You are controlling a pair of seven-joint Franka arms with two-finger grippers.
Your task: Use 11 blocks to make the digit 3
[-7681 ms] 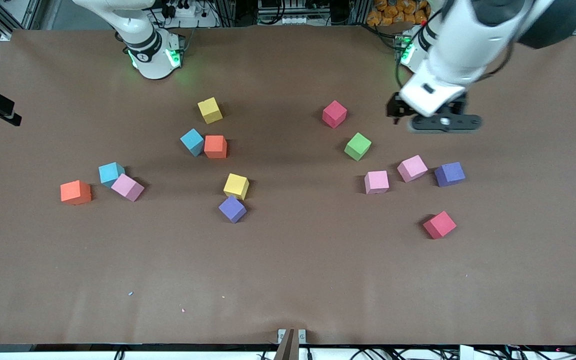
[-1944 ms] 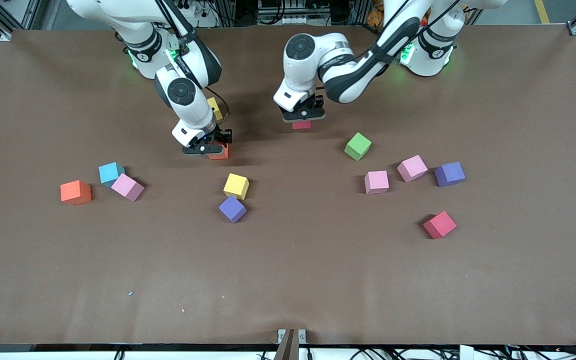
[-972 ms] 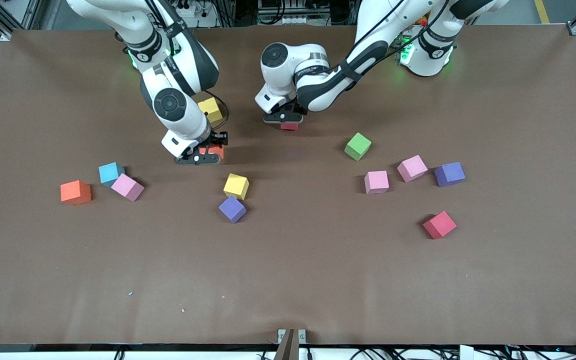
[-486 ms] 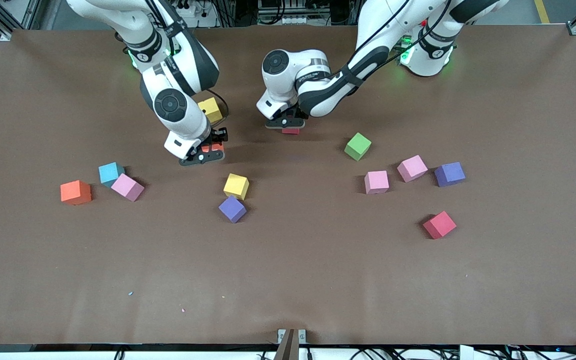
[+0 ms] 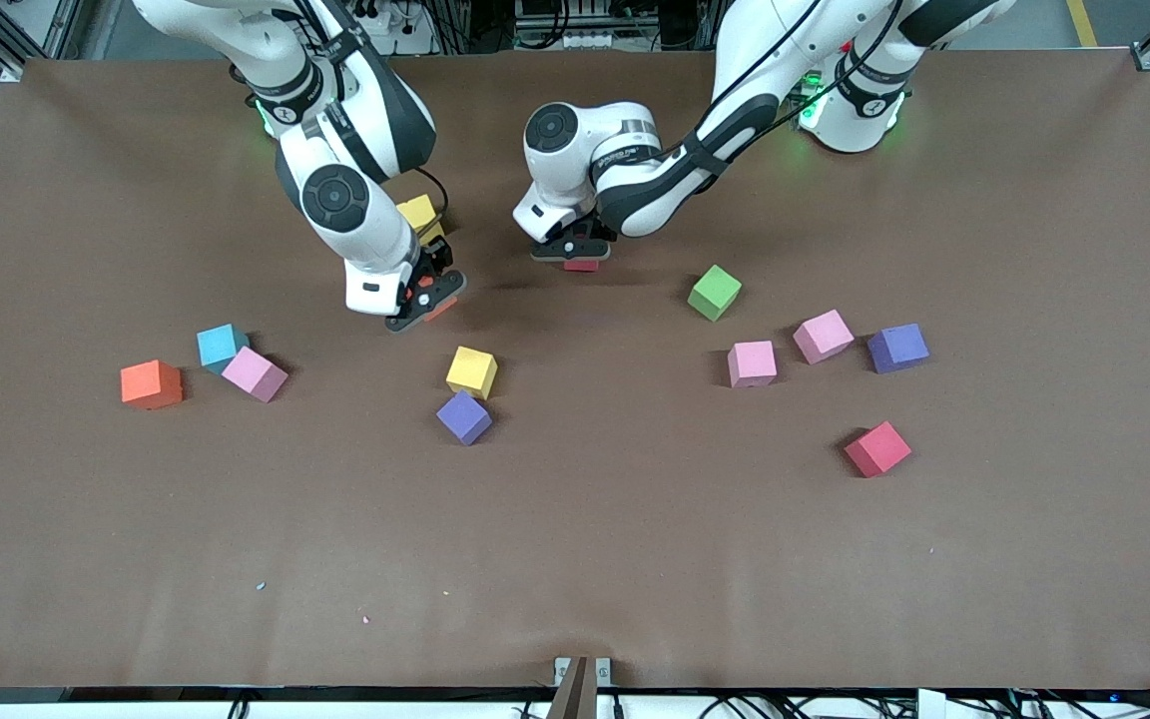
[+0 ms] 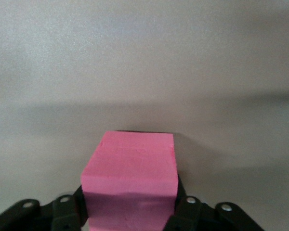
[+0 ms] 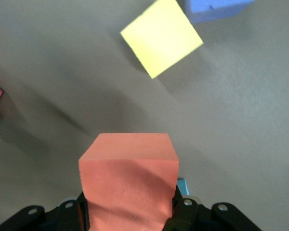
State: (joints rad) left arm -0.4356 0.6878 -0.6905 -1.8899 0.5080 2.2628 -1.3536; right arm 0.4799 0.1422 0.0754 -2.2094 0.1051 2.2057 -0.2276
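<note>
- Since half a second ago, the right gripper (image 5: 425, 298) has swung its orange block (image 7: 127, 185) round at an angle and on toward the yellow block (image 5: 472, 371) near the table's middle, while the left gripper (image 5: 575, 252) has hardly shifted.
- Right gripper: fingers clenched on the orange block, carried above the table (image 5: 575, 559); a blue block (image 7: 216, 8) and the yellow one show below it.
- Left gripper: low over the table with the red block (image 6: 130, 180) between its fingers; I cannot tell whether they are gripping it or letting go.
- Other blocks lie scattered: a green block (image 5: 715, 292), two pink blocks (image 5: 753, 363) and a purple block (image 5: 897, 348) toward the left arm's end, another orange block (image 5: 151, 384) toward the right arm's end. No figure is formed yet.
- Handling, as I judge it: matte foam, so light, soft and not slippery. The orange one's front face wrinkles under the squeeze, so a gentle pinch on two flat parallel faces should do.
- A cube has no long axis; what matters is squaring its faces to its neighbours, and the orange one is presently held skewed.
</note>
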